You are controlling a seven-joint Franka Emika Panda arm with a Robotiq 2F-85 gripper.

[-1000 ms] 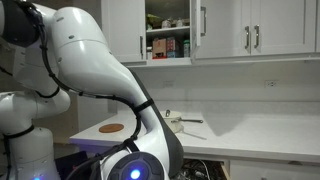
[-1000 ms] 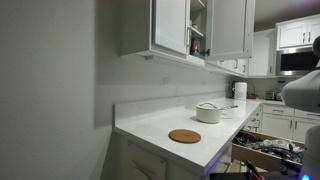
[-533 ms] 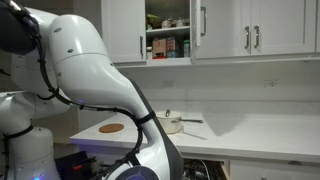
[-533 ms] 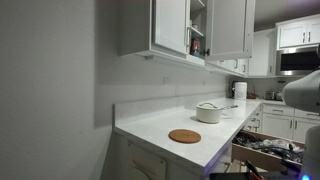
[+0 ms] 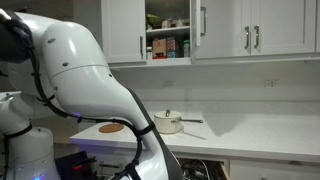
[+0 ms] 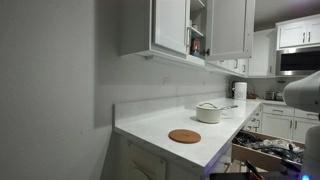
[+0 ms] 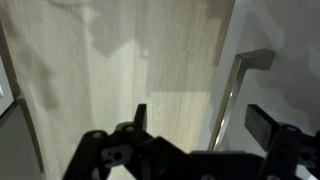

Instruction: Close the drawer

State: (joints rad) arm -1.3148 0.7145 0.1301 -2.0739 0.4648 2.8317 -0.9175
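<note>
In the wrist view my gripper (image 7: 200, 125) is open, its two dark fingertips (image 7: 138, 114) wide apart. The drawer's slim silver bar handle (image 7: 229, 105) runs lengthwise in the gap between them, nearer the right finger and beyond the tips, untouched. The flat white drawer front (image 7: 285, 70) fills the right of that view, with pale wood-grain floor (image 7: 110, 60) to the left. In both exterior views the drawer (image 6: 266, 151) stands pulled out under the counter, dark items inside (image 5: 200, 170). My gripper is out of frame there.
On the white countertop (image 6: 150, 128) lie a round wooden trivet (image 6: 184, 136) and a white lidded pot (image 6: 209, 112). An upper cupboard (image 5: 168, 40) stands open with jars inside. Closed white cupboard doors with bar handles (image 5: 250, 38) line the wall.
My arm has swung lower. The blue-lit wrist has sunk out of the bottom of the exterior view. The drawer has not moved.
</note>
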